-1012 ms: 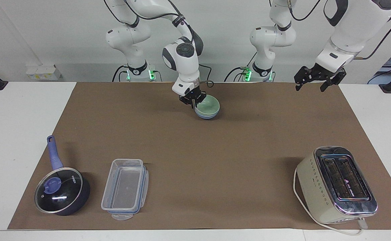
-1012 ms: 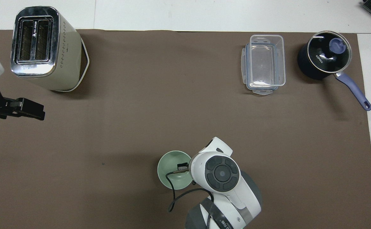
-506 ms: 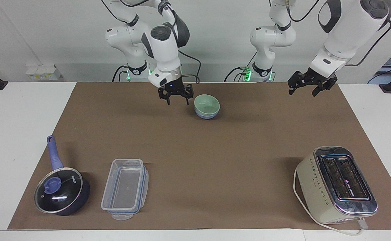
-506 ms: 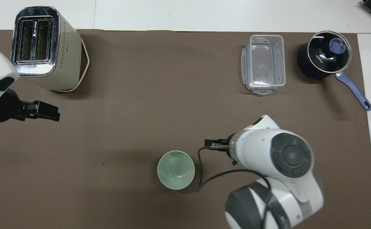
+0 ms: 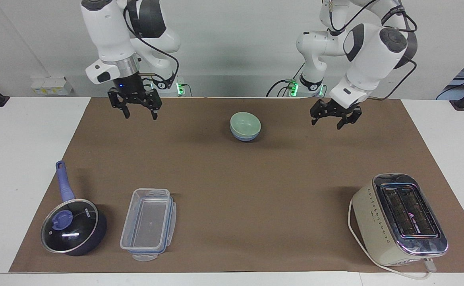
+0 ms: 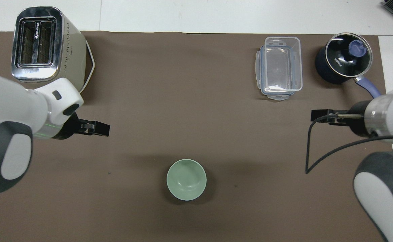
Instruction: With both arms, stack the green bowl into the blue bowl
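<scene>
Green bowl nested in blue bowl, whose lower wall alone shows; bare mat surrounds them. Right gripper and left gripper hang over the mat well apart to either side of the bowls, fingers spread wide, holding nothing.

Opposed high cameras, one straight down, one slanting across one mat.

green bowl in blue bowl, toaster well apart

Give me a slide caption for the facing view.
Green bowl nested in blue bowl; both grippers open, raised.
</scene>
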Controlling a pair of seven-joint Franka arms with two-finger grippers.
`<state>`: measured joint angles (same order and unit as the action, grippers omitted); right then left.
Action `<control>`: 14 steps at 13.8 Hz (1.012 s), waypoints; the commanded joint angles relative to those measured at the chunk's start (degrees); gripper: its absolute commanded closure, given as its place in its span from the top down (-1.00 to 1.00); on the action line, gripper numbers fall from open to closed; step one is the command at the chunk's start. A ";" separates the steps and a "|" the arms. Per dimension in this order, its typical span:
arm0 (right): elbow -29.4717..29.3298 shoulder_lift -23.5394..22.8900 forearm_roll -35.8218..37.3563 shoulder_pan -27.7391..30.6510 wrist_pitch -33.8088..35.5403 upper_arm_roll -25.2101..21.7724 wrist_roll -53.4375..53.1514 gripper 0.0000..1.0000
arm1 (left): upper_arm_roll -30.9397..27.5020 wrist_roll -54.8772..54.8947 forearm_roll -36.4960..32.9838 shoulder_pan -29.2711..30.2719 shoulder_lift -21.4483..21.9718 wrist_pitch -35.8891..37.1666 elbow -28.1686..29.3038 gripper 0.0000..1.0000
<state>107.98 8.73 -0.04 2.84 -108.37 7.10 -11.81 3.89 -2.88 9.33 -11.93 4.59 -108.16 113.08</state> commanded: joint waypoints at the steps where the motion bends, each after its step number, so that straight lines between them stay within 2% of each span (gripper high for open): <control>1: -12.41 -6.35 2.94 1.38 6.75 0.90 0.48 1.00 | -0.73 -6.32 0.87 -5.89 2.44 -8.35 7.58 1.00; 3: -19.53 -9.77 3.03 1.74 12.10 0.73 0.39 1.00 | -0.73 -9.68 0.87 -9.67 1.92 -11.62 9.26 1.00; 5: -27.35 -13.63 3.03 1.82 17.56 0.81 0.39 1.00 | -0.81 -9.69 0.78 -9.69 1.39 -11.11 8.48 1.00; 6: -29.30 -14.26 3.03 2.08 19.23 0.81 0.39 1.00 | -0.99 -9.08 0.61 -8.99 0.52 -10.58 6.56 1.00; 8: -28.97 -14.09 3.03 2.09 19.25 0.81 0.30 1.00 | -1.08 -8.38 -0.35 -3.84 -0.89 -5.42 0.68 1.00; 11: -26.16 -12.69 2.59 2.26 19.60 0.72 0.74 1.00 | -1.17 -0.05 -2.46 3.73 -2.13 3.99 -7.15 1.00; 14: -23.26 -10.93 2.24 2.88 18.90 0.73 2.14 1.00 | -1.17 0.68 -7.72 6.57 -2.83 12.07 -13.82 1.00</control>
<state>82.12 -4.13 1.77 4.35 -89.32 7.11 -11.57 2.03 -2.23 4.92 -6.07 3.86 -101.61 104.82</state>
